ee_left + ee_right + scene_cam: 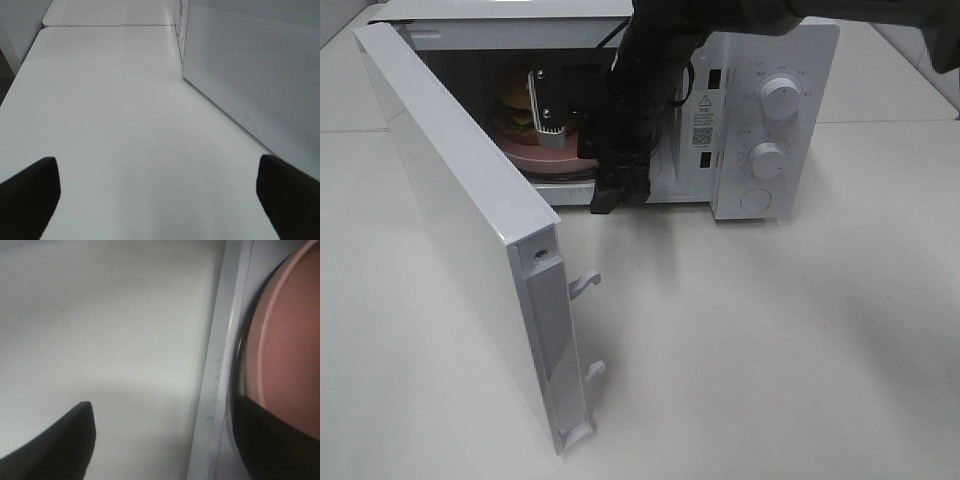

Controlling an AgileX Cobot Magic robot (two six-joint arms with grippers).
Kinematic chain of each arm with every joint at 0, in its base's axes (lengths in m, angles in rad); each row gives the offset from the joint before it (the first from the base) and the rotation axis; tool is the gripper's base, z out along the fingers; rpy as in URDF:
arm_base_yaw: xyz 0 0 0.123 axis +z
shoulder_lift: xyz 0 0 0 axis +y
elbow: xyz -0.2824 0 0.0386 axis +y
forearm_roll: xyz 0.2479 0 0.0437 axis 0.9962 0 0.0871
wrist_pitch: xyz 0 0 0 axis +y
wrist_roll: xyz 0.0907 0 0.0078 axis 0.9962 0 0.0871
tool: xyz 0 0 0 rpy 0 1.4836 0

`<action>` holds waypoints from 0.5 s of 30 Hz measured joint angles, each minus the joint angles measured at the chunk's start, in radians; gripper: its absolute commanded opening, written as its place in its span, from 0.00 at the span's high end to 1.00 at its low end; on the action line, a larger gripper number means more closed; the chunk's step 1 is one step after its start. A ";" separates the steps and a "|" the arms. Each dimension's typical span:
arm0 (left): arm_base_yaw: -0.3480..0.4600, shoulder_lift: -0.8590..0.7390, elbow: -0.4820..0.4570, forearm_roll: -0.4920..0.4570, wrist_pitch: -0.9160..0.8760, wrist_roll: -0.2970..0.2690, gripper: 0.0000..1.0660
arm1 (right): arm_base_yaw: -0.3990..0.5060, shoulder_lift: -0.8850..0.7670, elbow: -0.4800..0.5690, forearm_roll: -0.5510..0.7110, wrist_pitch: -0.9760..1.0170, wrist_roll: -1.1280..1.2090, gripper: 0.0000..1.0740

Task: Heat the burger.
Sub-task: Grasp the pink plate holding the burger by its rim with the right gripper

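Note:
The burger (517, 103) sits on a pink plate (535, 152) inside the open white microwave (775, 140); the arm hides part of it. My right gripper (602, 188) hangs at the front of the cavity, just right of the plate. In the right wrist view the right gripper (162, 405) is open, one finger over the pink plate's (292, 340) rim and the other over the table, with nothing between them. My left gripper (157, 165) is open over bare table beside the outer face of the door (260, 65); it does not show in the high view.
The microwave door (450, 220) swings far out toward the front left, its latch hooks (585, 285) pointing right. Two knobs (780, 97) and a round button are on the panel at the right. White table (770, 330) stretches around the microwave.

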 measured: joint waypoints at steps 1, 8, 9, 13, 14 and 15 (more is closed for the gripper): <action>0.000 0.000 0.000 0.000 0.000 0.000 0.05 | 0.005 0.010 -0.013 0.003 0.001 0.001 0.29; 0.000 0.000 0.000 0.000 0.000 0.000 0.05 | 0.015 0.057 -0.080 0.012 0.012 0.028 0.29; 0.000 0.000 0.000 0.000 0.000 0.000 0.05 | 0.018 0.066 -0.099 0.013 0.013 0.029 0.29; 0.000 0.000 0.000 0.000 0.000 0.000 0.05 | 0.018 0.089 -0.141 0.018 0.014 0.039 0.29; 0.000 0.000 0.000 0.000 0.000 0.000 0.05 | 0.018 0.089 -0.141 0.018 0.014 0.039 0.29; 0.000 0.000 0.000 0.000 0.000 0.000 0.05 | 0.018 0.099 -0.152 0.019 0.014 0.058 0.29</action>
